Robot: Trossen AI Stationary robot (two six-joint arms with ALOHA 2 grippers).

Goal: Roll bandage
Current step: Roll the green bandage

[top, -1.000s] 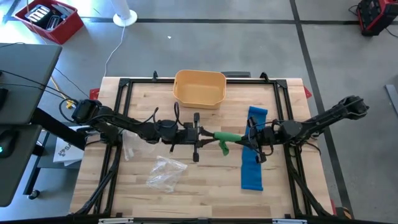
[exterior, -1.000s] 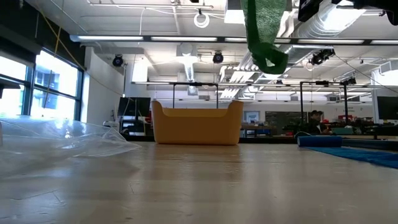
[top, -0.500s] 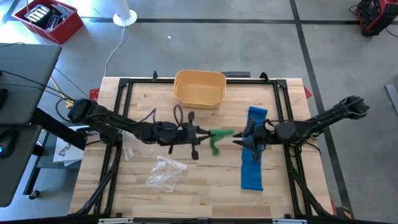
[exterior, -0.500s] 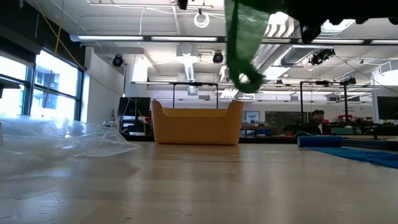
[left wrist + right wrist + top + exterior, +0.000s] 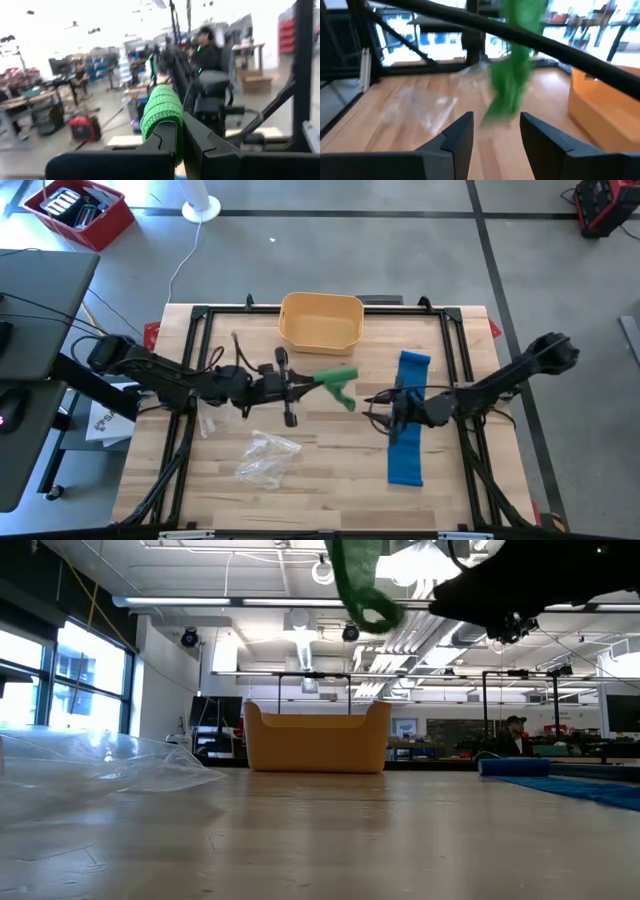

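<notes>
A green bandage [image 5: 338, 383] hangs in the air over the table's middle, with my left gripper [image 5: 306, 383] shut on it. In the low view the bandage [image 5: 356, 582] dangles high above the wood. My right gripper [image 5: 374, 402] stands open a little to the bandage's right, level, touching nothing. In the right wrist view the bandage [image 5: 514, 75] hangs beyond the open fingers [image 5: 454, 136]. A blue bandage [image 5: 406, 435] lies unrolled flat on the table at the right, under my right arm. My left gripper pinches the green bandage's bunched end [image 5: 162, 117] between its two fingers [image 5: 197, 142]. The fingers come level from the table's left. The bandage is lifted clear of the table, and its free part [image 5: 350, 400] hangs slack below and to the right of the fingers.
A yellow bin [image 5: 320, 320] stands at the far middle of the table. Crumpled clear plastic bags [image 5: 265, 457] lie at the near left. A black frame [image 5: 200, 315] runs around the table's edges. People show in the room behind.
My right gripper has opened and let go of the green bandage, then sunk and gone toward the table's left. My left gripper has drawn back toward the table's left edge with the bandage, whose freed end still sticks out to the right.
</notes>
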